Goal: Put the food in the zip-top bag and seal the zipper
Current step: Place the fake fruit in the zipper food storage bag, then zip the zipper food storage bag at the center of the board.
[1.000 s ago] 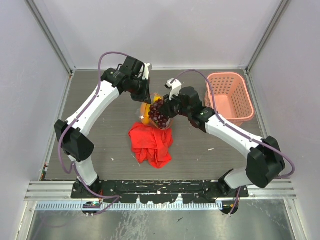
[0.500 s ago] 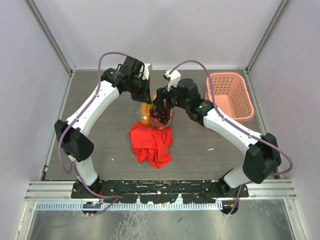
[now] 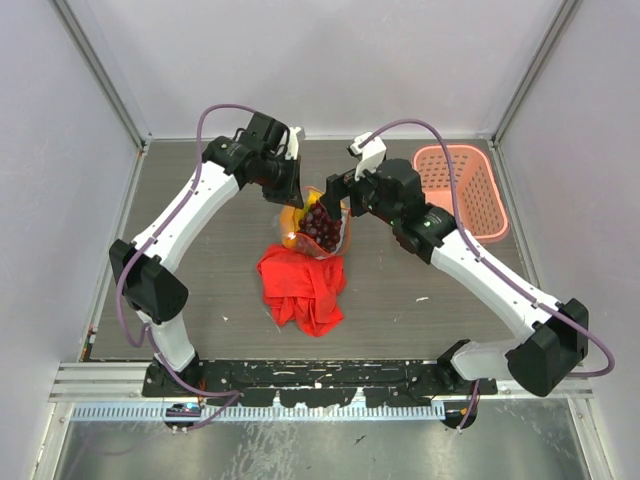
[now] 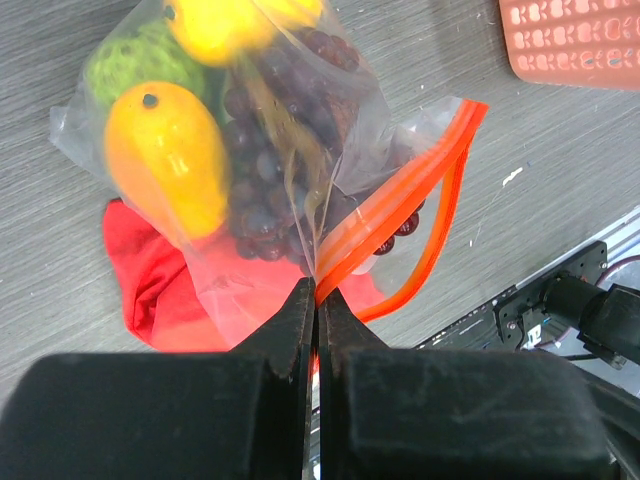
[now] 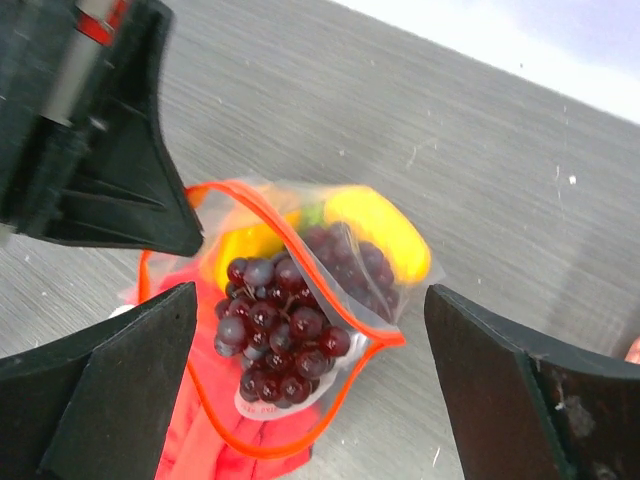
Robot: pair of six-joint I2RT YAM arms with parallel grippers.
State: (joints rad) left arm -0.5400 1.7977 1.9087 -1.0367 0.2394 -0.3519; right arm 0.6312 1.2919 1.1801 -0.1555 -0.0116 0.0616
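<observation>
The clear zip-top bag (image 3: 322, 228) hangs with its mouth open, and my left gripper (image 4: 318, 292) is shut on its red-orange zipper (image 4: 400, 200) at one corner. Inside the bag lie food pieces: a yellow-orange mango (image 4: 165, 160), a green fruit (image 4: 130, 65) and a dark grape bunch (image 5: 285, 330). Beside the mango, a yellow fruit (image 5: 385, 230) presses against the bag's far wall. My right gripper (image 5: 310, 295) stands wide open just above the bag's mouth, touching nothing. From above, that right gripper (image 3: 336, 198) is at the bag's right side, with the left gripper (image 3: 296, 198) at the upper left.
A crumpled red cloth (image 3: 303, 285) lies under and in front of the bag. A pink slatted basket (image 3: 462, 190) stands at the back right, close to the right arm. Metal frame rails run along the table's edges.
The right gripper opened and let go of the grape bunch, which now lies in the bag. It then drew back up and to the right. The left gripper kept its hold.
</observation>
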